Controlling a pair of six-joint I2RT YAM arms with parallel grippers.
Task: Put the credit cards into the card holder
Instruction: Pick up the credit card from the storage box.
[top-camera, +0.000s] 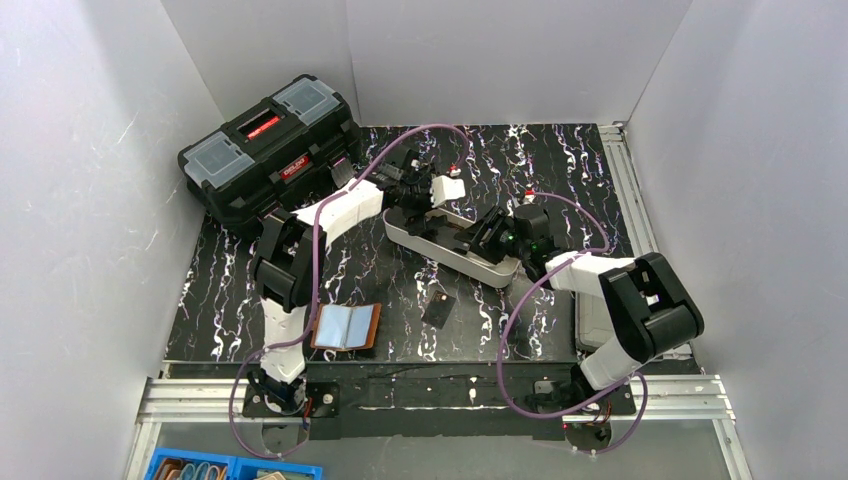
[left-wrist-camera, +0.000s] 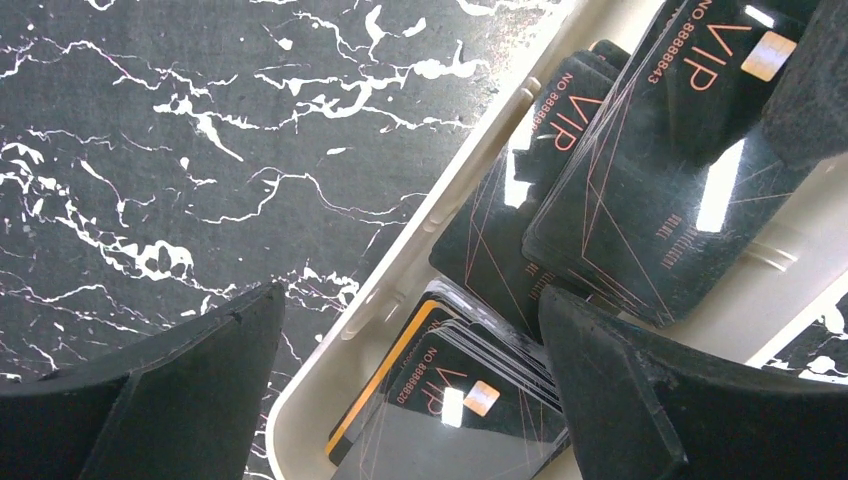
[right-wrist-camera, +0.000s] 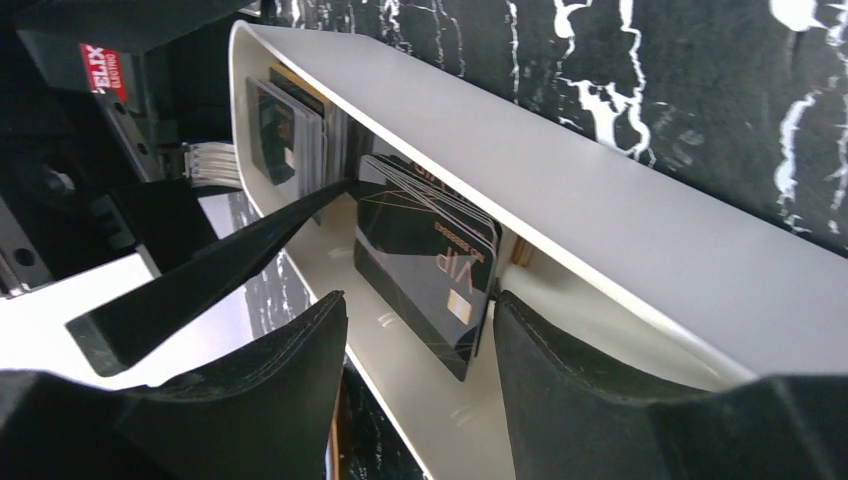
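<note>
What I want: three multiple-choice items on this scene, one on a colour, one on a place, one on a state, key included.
1. The long tray holding the credit cards is: A red, B white, C blue.
2. The card holder lies: A inside the tray, B propped against the tray, C flat on the table near the left arm.
3. The left gripper is: A open, B shut on a card, C shut on the card holder.
Key: 1 B, its wall shows white; 2 C, it lies opened out by that arm's base; 3 A, its fingers stand wide apart with nothing clamped.
</note>
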